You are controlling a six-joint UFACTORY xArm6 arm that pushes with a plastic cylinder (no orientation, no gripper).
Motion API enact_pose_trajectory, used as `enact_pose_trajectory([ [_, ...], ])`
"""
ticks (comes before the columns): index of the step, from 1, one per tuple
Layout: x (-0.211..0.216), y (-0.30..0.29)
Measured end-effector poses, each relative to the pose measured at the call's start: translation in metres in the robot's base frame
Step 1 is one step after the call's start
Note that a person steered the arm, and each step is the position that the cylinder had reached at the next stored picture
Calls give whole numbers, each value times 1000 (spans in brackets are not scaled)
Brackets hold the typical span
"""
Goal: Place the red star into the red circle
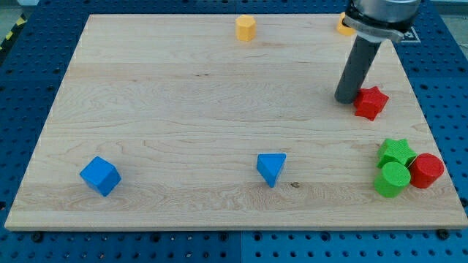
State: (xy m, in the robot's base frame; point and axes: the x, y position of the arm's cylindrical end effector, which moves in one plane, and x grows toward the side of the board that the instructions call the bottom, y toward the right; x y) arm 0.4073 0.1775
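The red star (371, 102) lies on the wooden board at the view's right, above the middle. The red circle (426, 170) is a red cylinder near the board's lower right corner, below and right of the star. My tip (346, 99) rests on the board just left of the red star, touching or nearly touching its left points. The dark rod rises from there toward the view's top.
A green star (396, 151) and a green cylinder (393, 179) sit pressed against the red circle's left side. A blue triangle (271, 168), a blue cube (99, 176), a yellow hexagon (246, 28) and a partly hidden orange block (342, 24) lie elsewhere. The board's edge (431, 124) is close.
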Motion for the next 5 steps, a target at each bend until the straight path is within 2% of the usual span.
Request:
enact_pose_trajectory([
  [1, -10, 26],
  [3, 41, 103],
  [4, 37, 112],
  [5, 12, 92],
])
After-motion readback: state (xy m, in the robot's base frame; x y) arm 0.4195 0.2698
